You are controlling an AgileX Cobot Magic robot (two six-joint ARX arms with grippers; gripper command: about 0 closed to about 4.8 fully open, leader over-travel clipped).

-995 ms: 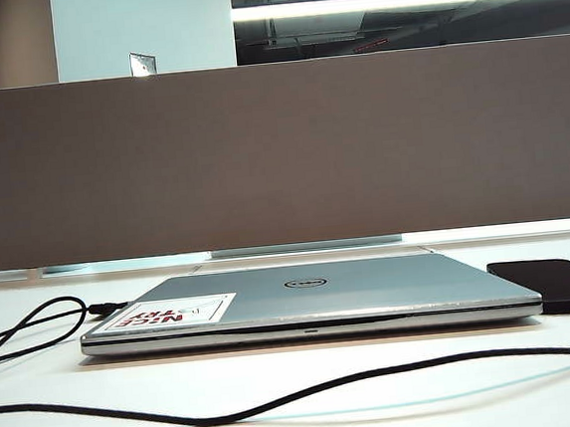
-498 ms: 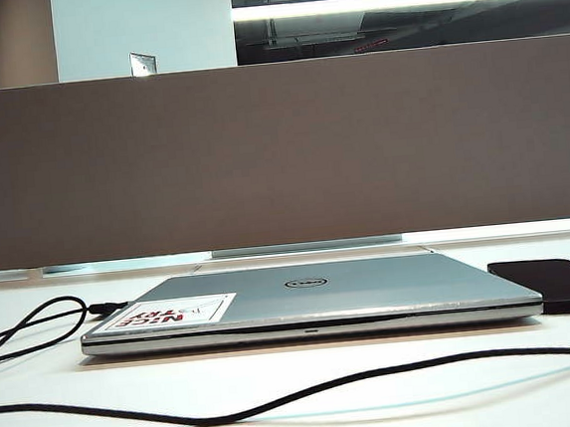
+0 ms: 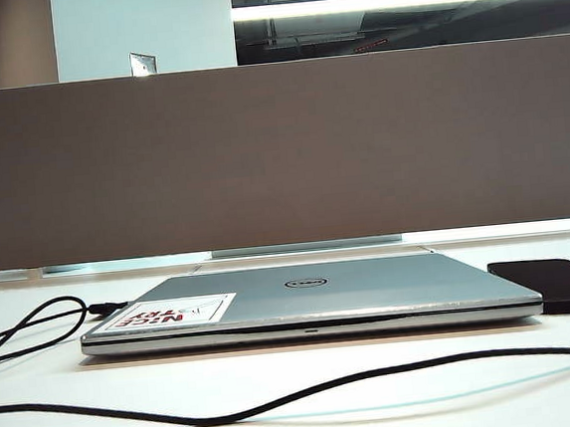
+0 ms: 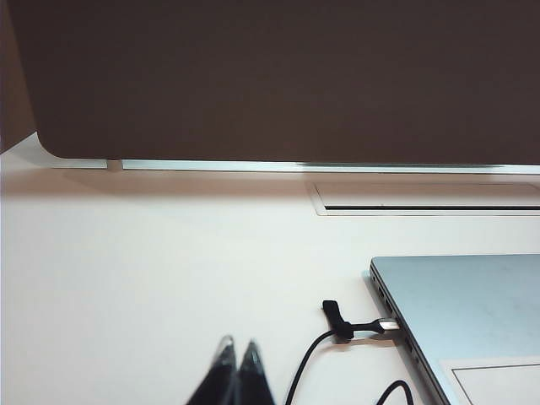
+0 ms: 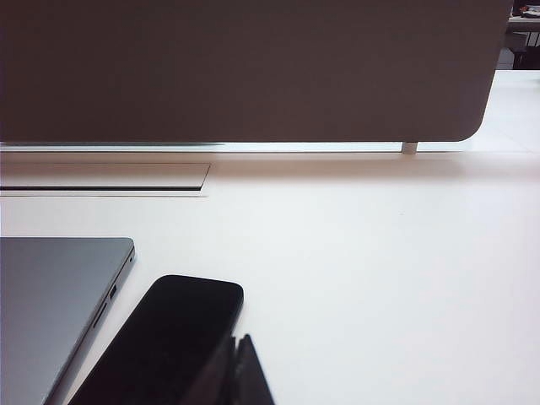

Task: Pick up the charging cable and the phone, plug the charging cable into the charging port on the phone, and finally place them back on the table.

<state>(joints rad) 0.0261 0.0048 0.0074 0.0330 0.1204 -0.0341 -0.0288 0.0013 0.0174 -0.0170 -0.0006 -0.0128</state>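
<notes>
Both hands sitting closed & empty, left hand point(image 4: 237, 354) nr laptop point(image 3: 309, 301), right hand point(image 5: 234, 354) over phone point(image 5: 160, 342); charging cable point(image 3: 281, 399) w/ plug in phone on worktop point(image 3: 314, 426), needing opened fingers before any pick.

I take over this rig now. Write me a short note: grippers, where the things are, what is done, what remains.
Left gripper: shut, empty, above the table left of the laptop.
Right gripper: shut, empty, over the phone.
Phone lies flat right of the laptop.
Charging cable lies along the table's front; its plug meets the phone's near edge and looks inserted.
Nothing is held; only confirming the connection seems left.
</notes>
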